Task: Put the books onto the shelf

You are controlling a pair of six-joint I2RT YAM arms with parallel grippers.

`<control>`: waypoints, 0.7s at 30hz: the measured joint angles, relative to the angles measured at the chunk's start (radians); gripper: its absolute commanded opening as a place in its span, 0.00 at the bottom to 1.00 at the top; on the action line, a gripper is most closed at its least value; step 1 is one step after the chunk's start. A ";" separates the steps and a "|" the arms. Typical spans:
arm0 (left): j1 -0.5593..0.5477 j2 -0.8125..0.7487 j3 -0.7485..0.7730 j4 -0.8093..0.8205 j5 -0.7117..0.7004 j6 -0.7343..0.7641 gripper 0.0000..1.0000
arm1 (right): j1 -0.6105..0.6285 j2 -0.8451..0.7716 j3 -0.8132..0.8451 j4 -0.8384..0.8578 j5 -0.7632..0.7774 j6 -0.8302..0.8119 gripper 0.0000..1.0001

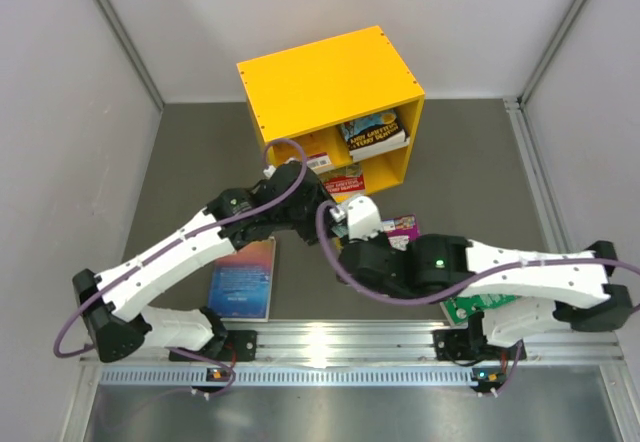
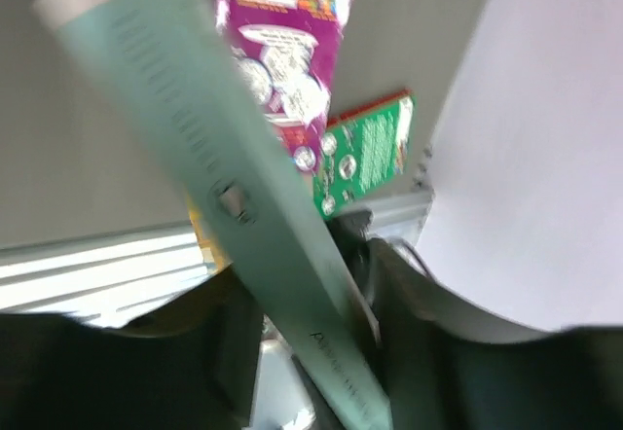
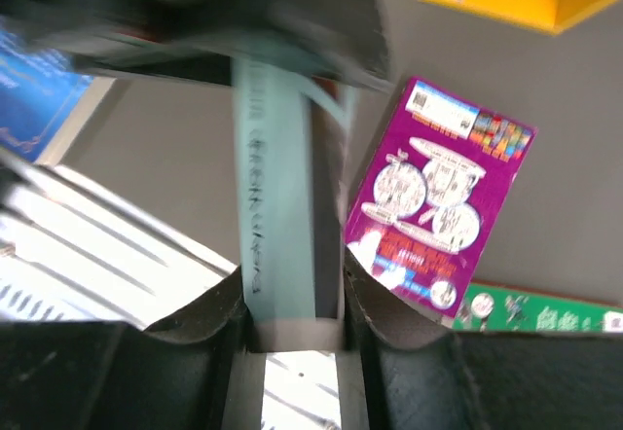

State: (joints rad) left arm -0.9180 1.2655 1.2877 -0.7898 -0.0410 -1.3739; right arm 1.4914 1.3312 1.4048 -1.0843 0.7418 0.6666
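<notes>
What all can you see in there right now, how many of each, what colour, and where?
shelf: one, yellow, far middle of table
shelved books: at least two, black one upper compartment, another lower
blue book: one, blue, flat by left arm
purple book: one, purple, flat before shelf
green book: one, green, beside purple book
teal book: one, teal, held up between both grippers
table: one, grey
left gripper: one, black, around teal book
right gripper: one, black, clamping teal book
</notes>
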 measured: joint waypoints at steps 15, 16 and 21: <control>-0.006 -0.309 0.258 -0.128 -0.090 0.229 0.92 | -0.311 -0.526 -0.277 0.144 -0.397 0.124 0.00; -0.006 -0.317 0.277 -0.138 -0.109 0.240 0.90 | -0.326 -0.518 -0.280 0.169 -0.426 0.127 0.00; -0.005 -0.326 0.321 -0.178 -0.151 0.258 0.84 | -0.410 -0.424 -0.285 0.331 -0.592 0.151 0.00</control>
State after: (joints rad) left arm -0.9234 0.9398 1.6085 -0.9676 -0.1917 -1.1160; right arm 1.0809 0.9070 1.1194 -0.7536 0.1493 0.8173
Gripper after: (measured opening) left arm 0.872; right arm 0.273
